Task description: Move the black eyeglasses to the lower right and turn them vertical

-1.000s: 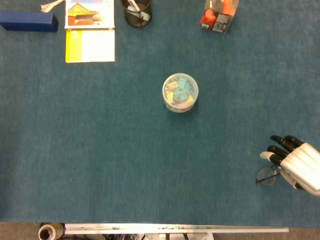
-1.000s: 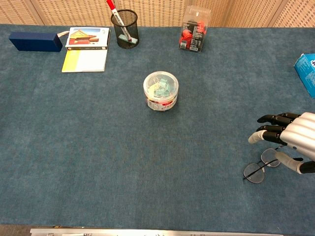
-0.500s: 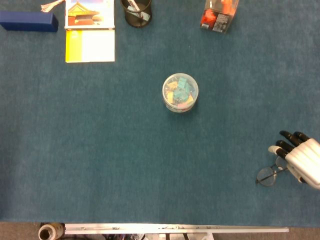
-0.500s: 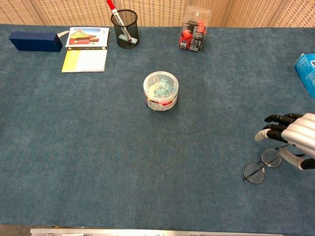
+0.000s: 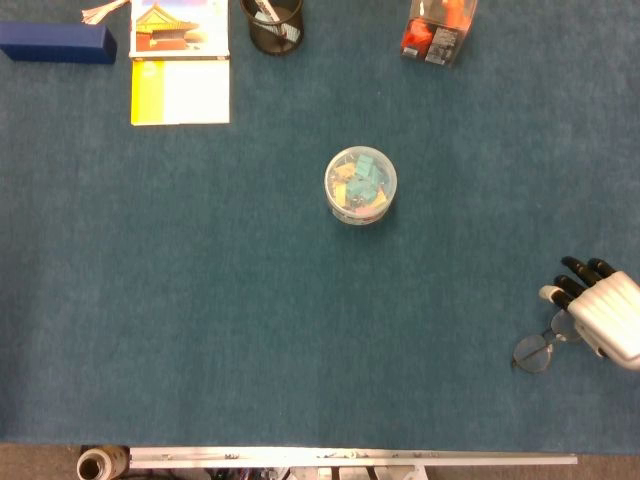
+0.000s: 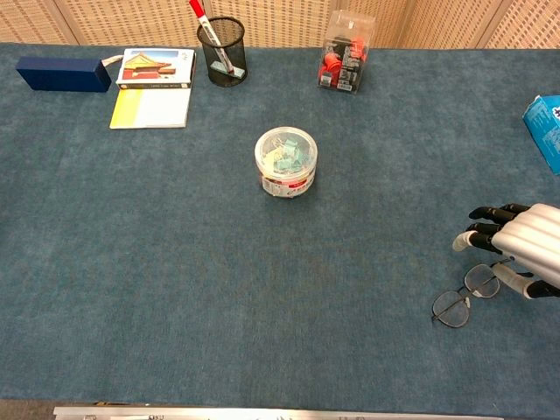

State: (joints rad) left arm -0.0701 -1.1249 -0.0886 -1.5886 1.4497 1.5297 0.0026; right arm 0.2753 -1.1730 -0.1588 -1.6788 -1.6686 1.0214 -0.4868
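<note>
One hand (image 6: 516,249), the right, hovers with fingers spread just over the black eyeglasses (image 6: 464,294), lower right. They lie diagonal; next likely a turn to vertical.

Right hand (image 6: 525,249) above black eyeglasses (image 6: 464,294)

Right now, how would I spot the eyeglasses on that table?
Look to the near right corner of the blue table, beside the right hand. The eyeglasses lie flat there: thin black wire frames with round lenses, the only thing on that part of the cloth.
</note>
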